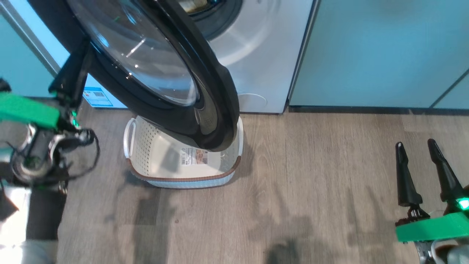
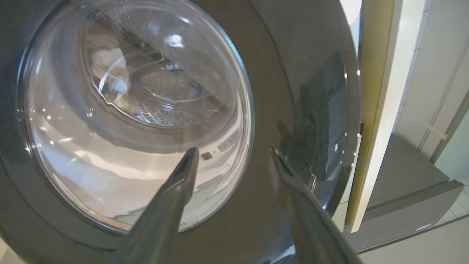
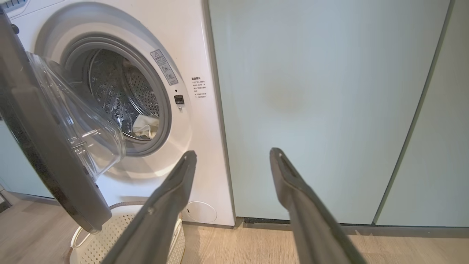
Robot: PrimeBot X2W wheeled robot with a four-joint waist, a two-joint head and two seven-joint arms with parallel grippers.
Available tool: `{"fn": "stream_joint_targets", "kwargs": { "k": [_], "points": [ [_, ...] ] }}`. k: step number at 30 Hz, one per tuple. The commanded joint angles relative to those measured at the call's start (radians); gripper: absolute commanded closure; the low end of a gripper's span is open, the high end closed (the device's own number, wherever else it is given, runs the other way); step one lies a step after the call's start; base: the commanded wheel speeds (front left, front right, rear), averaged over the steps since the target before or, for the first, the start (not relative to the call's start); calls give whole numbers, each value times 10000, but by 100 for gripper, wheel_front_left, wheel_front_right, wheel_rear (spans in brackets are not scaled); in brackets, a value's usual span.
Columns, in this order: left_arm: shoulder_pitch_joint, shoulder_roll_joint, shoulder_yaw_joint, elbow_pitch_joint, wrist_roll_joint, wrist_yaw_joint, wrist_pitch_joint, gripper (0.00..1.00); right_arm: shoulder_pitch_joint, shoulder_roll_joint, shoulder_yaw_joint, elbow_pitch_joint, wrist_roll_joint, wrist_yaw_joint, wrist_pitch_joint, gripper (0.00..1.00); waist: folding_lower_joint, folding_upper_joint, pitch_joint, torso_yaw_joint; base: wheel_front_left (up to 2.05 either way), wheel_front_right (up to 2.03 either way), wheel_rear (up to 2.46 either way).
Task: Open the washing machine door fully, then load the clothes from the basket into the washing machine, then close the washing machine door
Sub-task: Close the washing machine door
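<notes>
My left gripper (image 2: pixel 232 152) is spread, holding nothing, close before the washing machine door (image 2: pixel 271 73). It looks rigid, glossy and likely slick, so I'd push on its black surround, not the glass bowl (image 2: pixel 135 117). My right gripper (image 1: pixel 416 145) is spread too. The clothes (image 3: pixel 144 126) lie in the drum (image 3: pixel 110 91) — the basket (image 1: pixel 183 179) sits beneath the door.

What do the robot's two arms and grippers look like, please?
The left gripper and right gripper each have two long, dark, tapering fingers. Behind each sits a bright green block with a small glowing green light. The left wrist shows silver metal joints and looping black cables; its forearm is pale.
</notes>
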Motion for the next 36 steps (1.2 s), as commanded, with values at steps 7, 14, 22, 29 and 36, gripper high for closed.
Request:
{"fn": "stream_joint_targets", "kwargs": {
  "k": [7,14,22,29,36],
  "points": [
    [967,297,204,-1325,1583,-89,-1507,0,167,-142,157,-293,-132,-29,-95,0,1,0,-454,210,0,0,0],
    [2541,655,-267,-1802,5266,472,-3616,0,476,-142,211,-246,-218,-29,-95,0,1,0,-880,318,0,0,0],
    [3678,722,-1082,-2406,9024,1986,-4447,0,631,-142,291,-225,-295,-29,-95,0,1,0,-1032,379,0,0,0],
    [4489,527,-1502,-2584,10941,2883,-4558,0,792,-142,353,-211,-316,-29,-95,0,1,0,-1161,350,0,0,0],
    [4985,329,-1898,-2345,11957,3181,-4580,0,954,-142,318,-230,-335,-29,-95,0,1,0,-1246,366,0,0,0]
  ]
}}
